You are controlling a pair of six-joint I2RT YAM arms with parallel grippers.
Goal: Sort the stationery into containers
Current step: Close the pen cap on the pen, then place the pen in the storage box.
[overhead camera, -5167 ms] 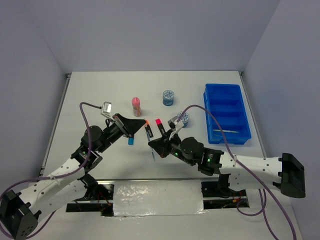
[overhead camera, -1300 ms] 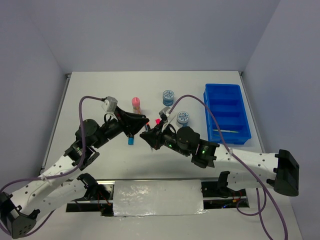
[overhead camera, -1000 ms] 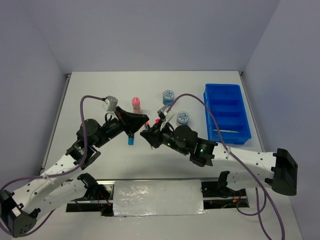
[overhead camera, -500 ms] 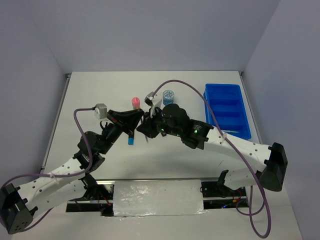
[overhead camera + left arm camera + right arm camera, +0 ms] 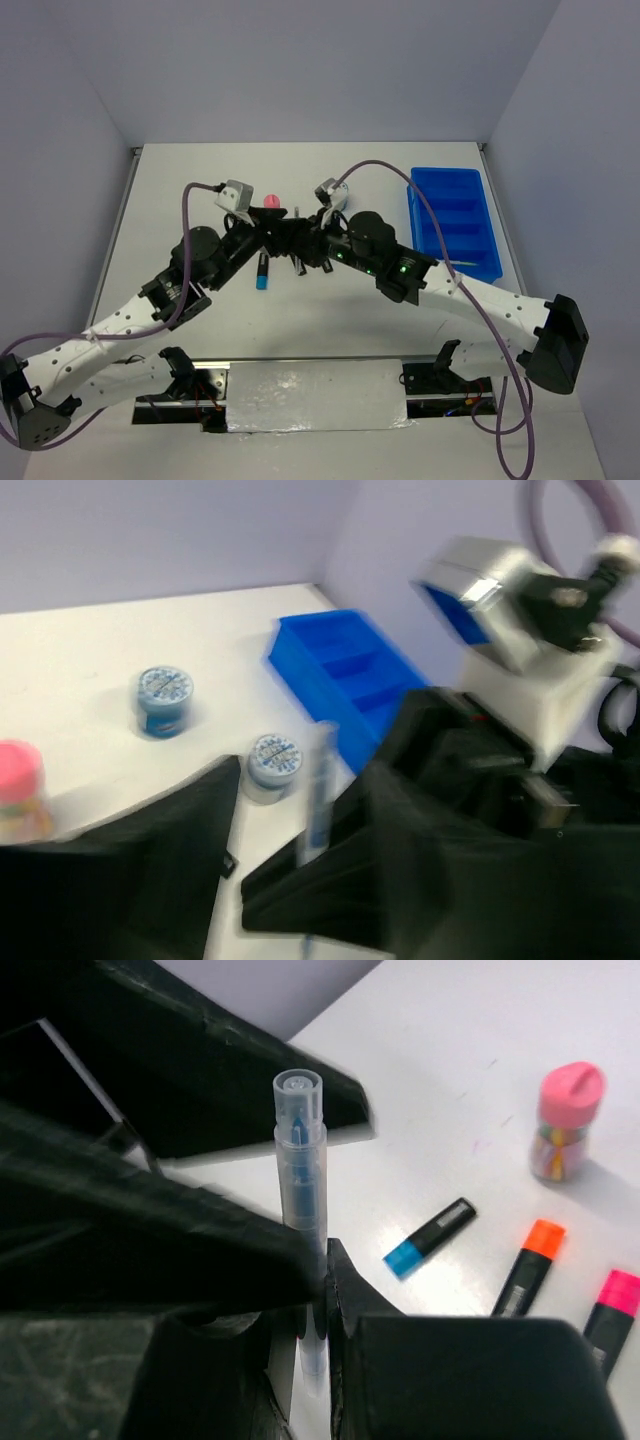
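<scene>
Over the table's middle, just beyond the arm bases in the top view, the right gripper point(image 5: 312, 1295) is clamped on the lower barrel of a thin clear plastic pen with blue ink point(image 5: 300, 1160), whose long axis runs straight out from between the fingers. At nine o'clock from it, nose to nose, the left gripper point(image 5: 270, 232) has its jaws apart as far as the blurred left wrist view shows, with the pen in the gap but no contact visible. Farther off, at about two o'clock, lies the bright blue rectangular plastic tray with compartments point(image 5: 414, 215), on the right arm's side, so I judge that arm the nearer carrier.
</scene>
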